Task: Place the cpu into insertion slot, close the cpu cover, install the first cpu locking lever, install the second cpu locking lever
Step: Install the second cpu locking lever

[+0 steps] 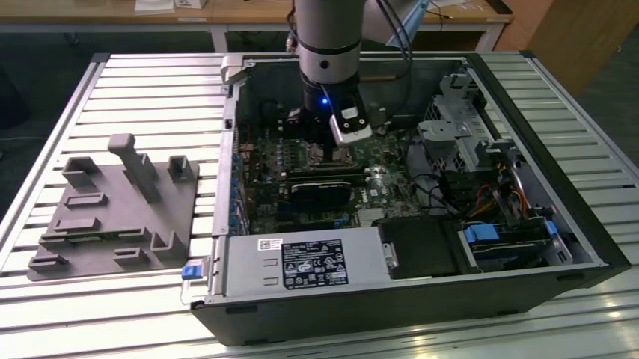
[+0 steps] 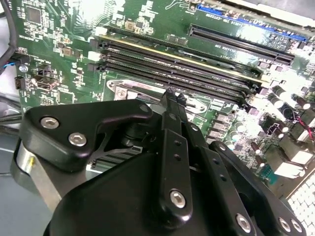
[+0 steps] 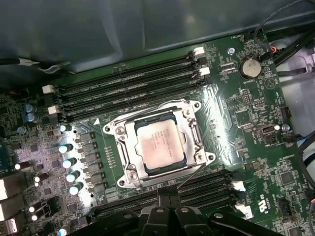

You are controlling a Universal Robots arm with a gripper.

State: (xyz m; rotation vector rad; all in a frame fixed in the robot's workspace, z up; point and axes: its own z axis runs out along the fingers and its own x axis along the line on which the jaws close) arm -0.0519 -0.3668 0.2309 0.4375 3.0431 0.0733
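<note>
The gripper [image 3: 170, 199] hung at the socket's edge, its jaws drawn together with nothing clearly between them. A thin locking lever [image 3: 191, 178] ran up to its tips. A slip there could, I judged, let the springy lever snap loose or scrape the board. The cpu [image 3: 160, 146], a dull silver square, lay flat in the insertion slot [image 3: 121, 158], framed by the cpu cover [image 3: 191, 137]. Beyond lay memory slots [image 3: 128, 91]. In the exterior view a grey fixture [image 1: 110, 209] sat at nine o'clock of the computer case [image 1: 559, 224].
</note>
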